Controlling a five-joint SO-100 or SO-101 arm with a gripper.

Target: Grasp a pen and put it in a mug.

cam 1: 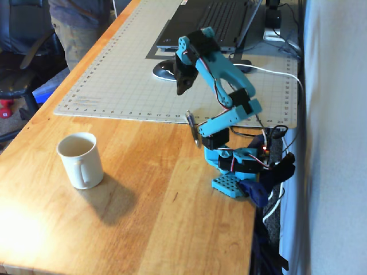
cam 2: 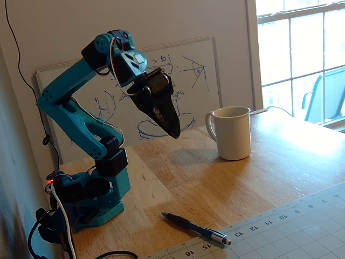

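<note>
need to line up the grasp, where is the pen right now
In a fixed view the pen lies flat on the wooden table at the bottom centre, its tip touching the cutting mat, just right of the arm's base.

Wooden table (cam 1: 172, 217) — mug (cam 1: 81, 160), pen (cam 2: 195, 228), cutting mat (cam 1: 114, 74), arm base (cam 1: 235, 172).
</note>
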